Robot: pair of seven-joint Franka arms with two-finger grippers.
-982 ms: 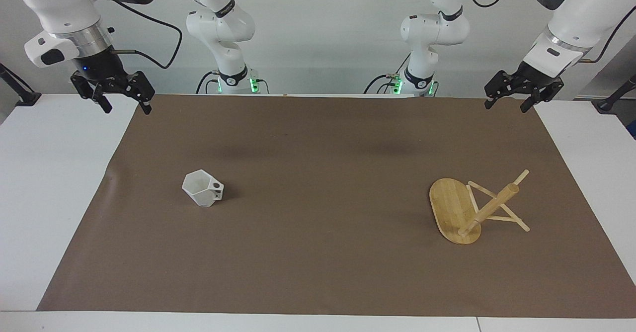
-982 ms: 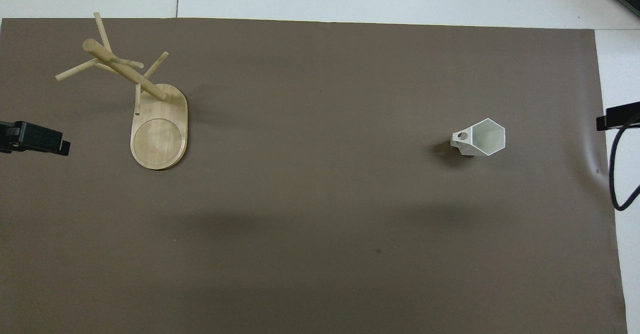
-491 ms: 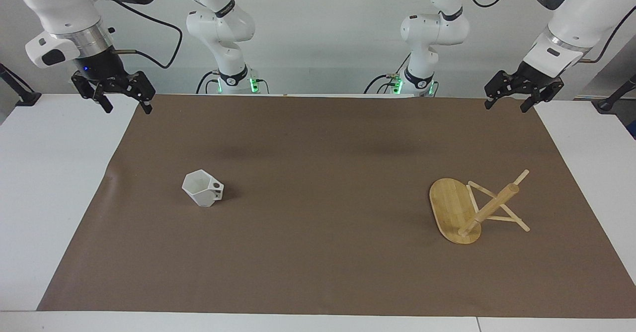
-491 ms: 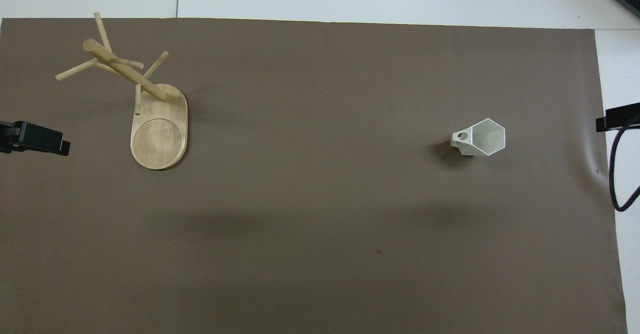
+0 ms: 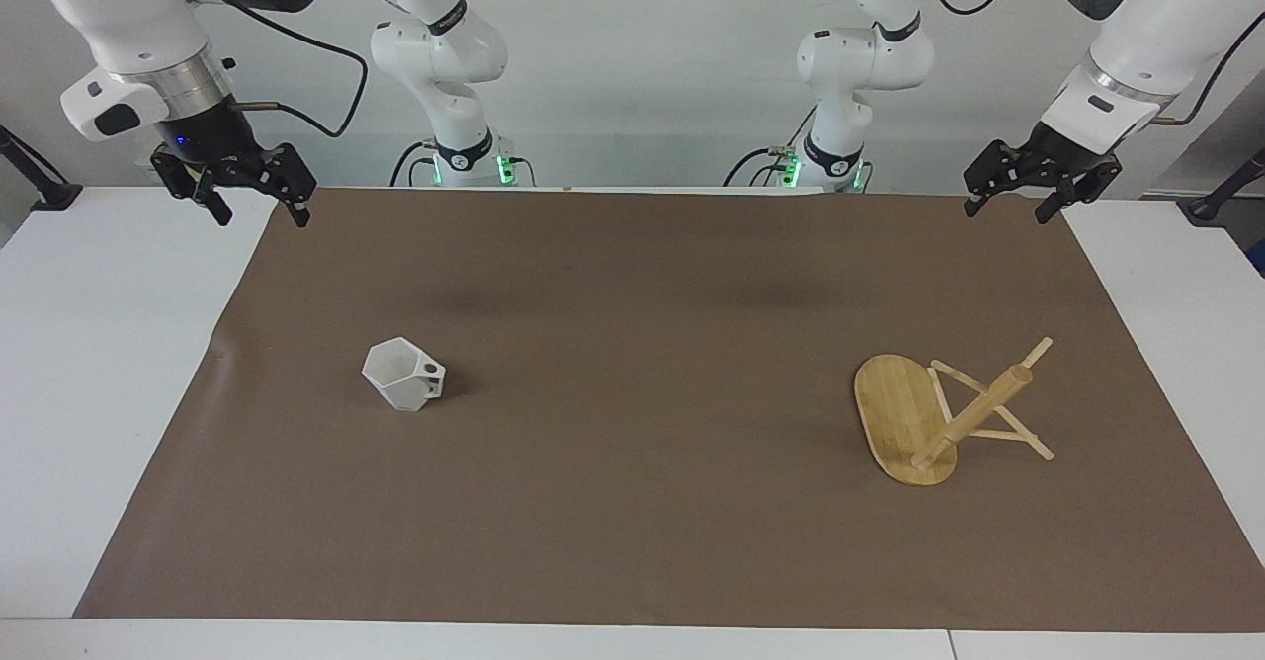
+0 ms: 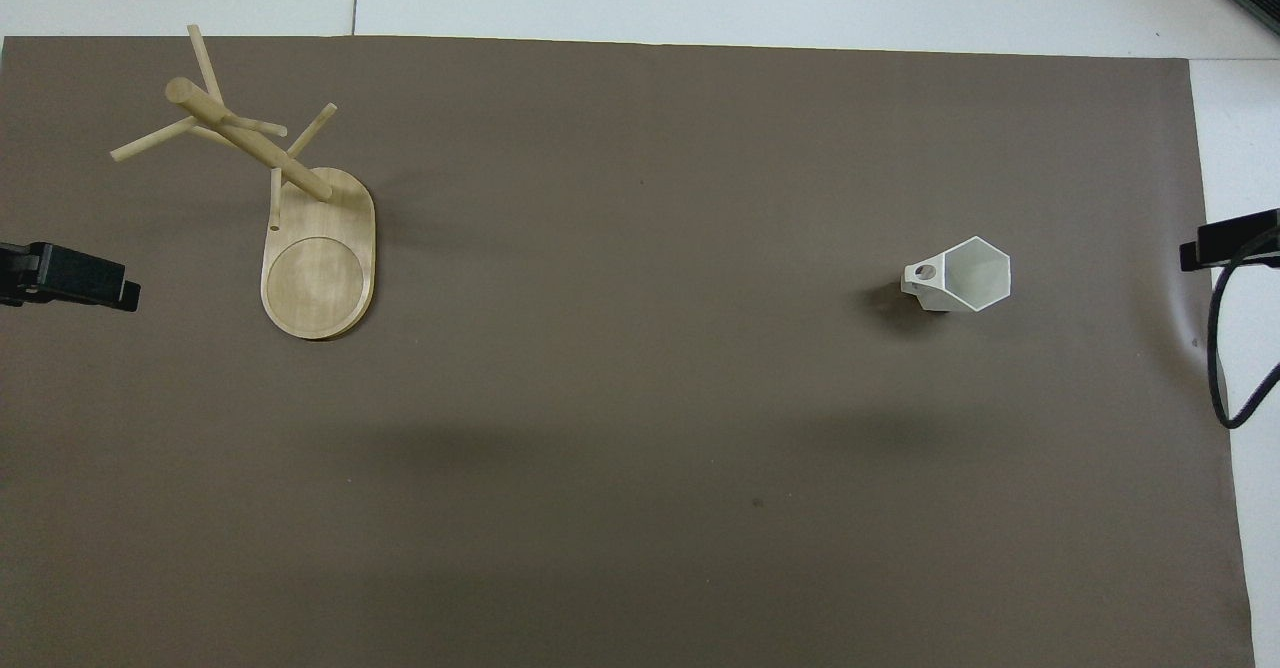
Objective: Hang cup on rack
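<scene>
The cup [image 5: 402, 386] is a small white faceted mug standing mouth up on the brown mat toward the right arm's end, its pierced handle [image 6: 922, 274] turned toward the rack. The rack [image 5: 924, 421], a bamboo mug tree with an oval base [image 6: 318, 273], a round post and thin pegs, stands toward the left arm's end. My right gripper [image 5: 262, 215] hangs open and empty over the mat's right edge, well apart from the cup [image 6: 972, 275]. My left gripper [image 5: 1008, 212] hangs open and empty over the mat's left edge, apart from the rack.
The brown mat [image 5: 632, 502] covers most of the white table [image 5: 89, 364]. One finger of each gripper shows at the sides of the overhead view, the left's [image 6: 85, 283] and the right's [image 6: 1228, 240]. A black cable [image 6: 1218, 368] hangs by the right gripper.
My right gripper has shifted slightly toward the middle of the table. The left arm, the cup and the rack have not moved.
</scene>
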